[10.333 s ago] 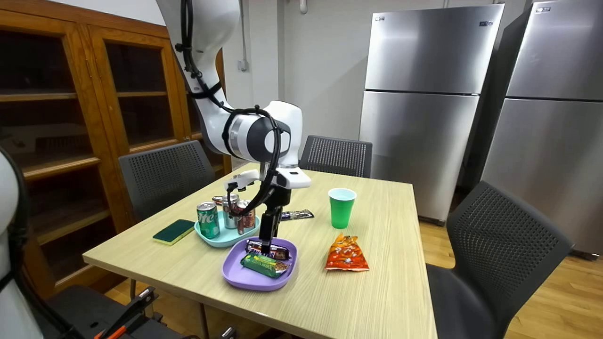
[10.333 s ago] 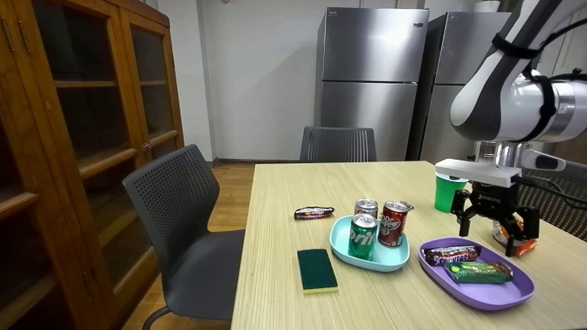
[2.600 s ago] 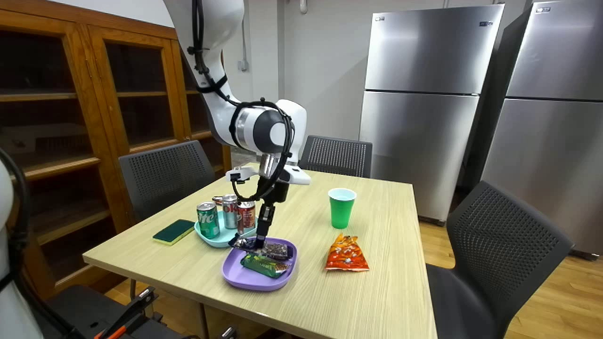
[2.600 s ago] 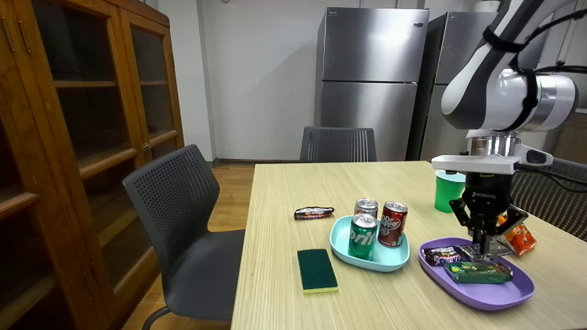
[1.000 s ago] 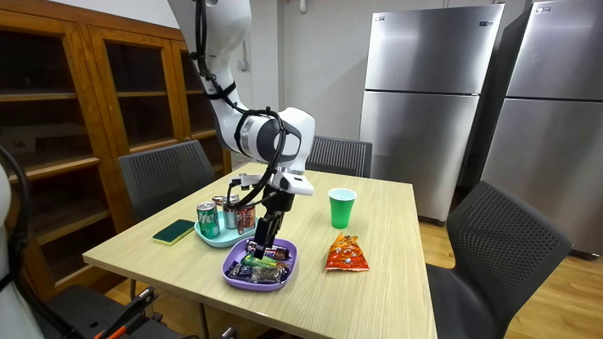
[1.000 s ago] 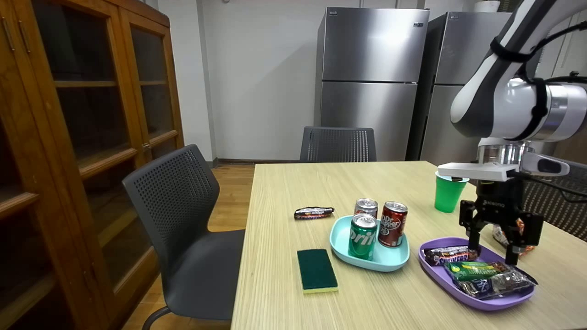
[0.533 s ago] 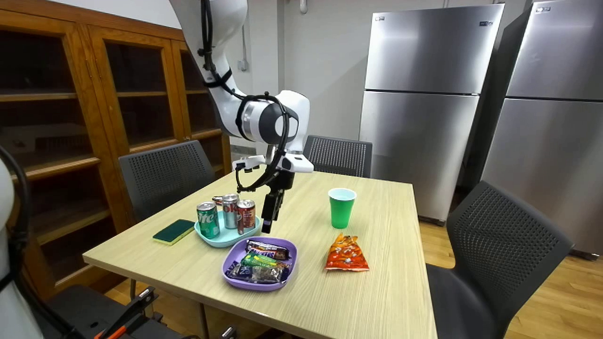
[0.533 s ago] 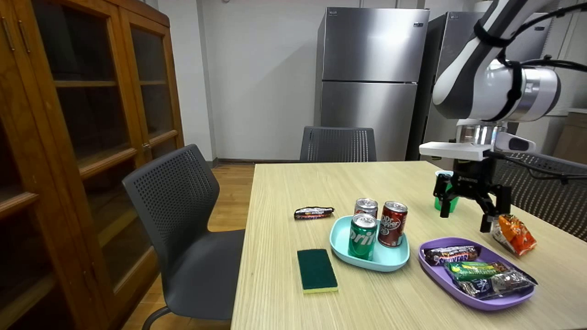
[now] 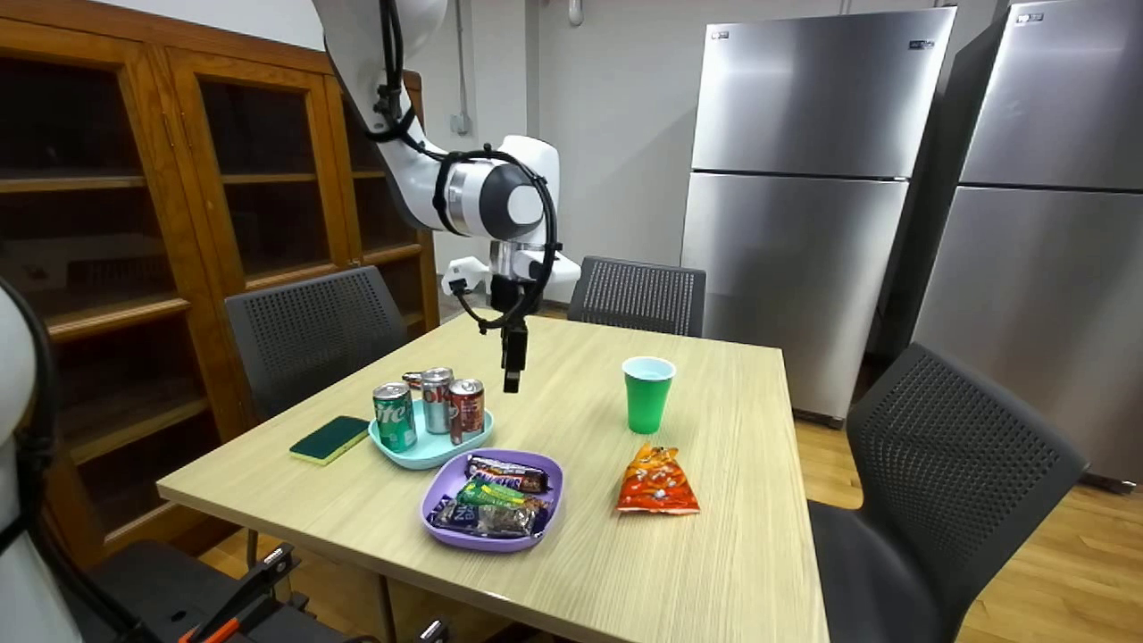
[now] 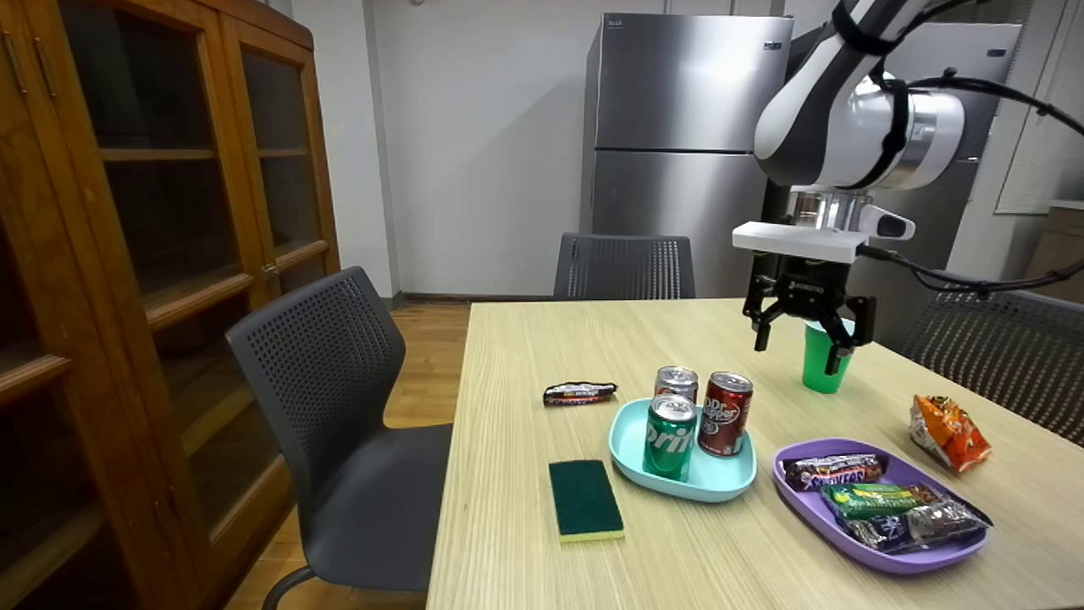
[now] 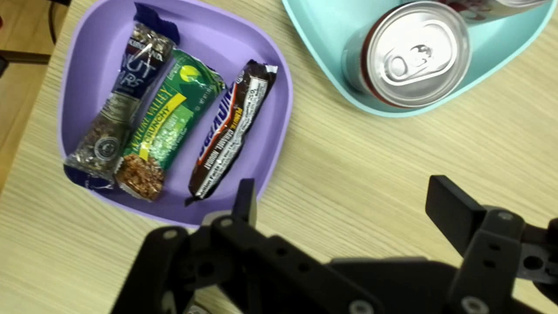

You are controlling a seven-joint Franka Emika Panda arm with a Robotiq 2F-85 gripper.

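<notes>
Gripper (image 10: 798, 350) spread wide, I hover over a wooden table (image 10: 517, 424), watching from afar in an exterior view. At left lie a dark-wrapped snack (image 10: 579, 393) and, in front of it, a green-and-yellow sponge (image 10: 586, 498). Next comes a turquoise tray (image 10: 631, 436) carrying an upright Sprite can (image 10: 669, 442), a silver can (image 10: 677, 381) and a Dr Pepper can (image 10: 726, 415). Farther right, a green cup (image 10: 816, 360) stands partly behind my gripper. In front sits a purple tray (image 10: 898, 562) holding, left to right in my wrist view, a nut bar (image 11: 117, 104) lapping its rim, a green Nature Valley bar (image 11: 168, 124) just beside it and a Snickers (image 11: 231, 131). An orange bag (image 10: 950, 432) lies at far right.
</notes>
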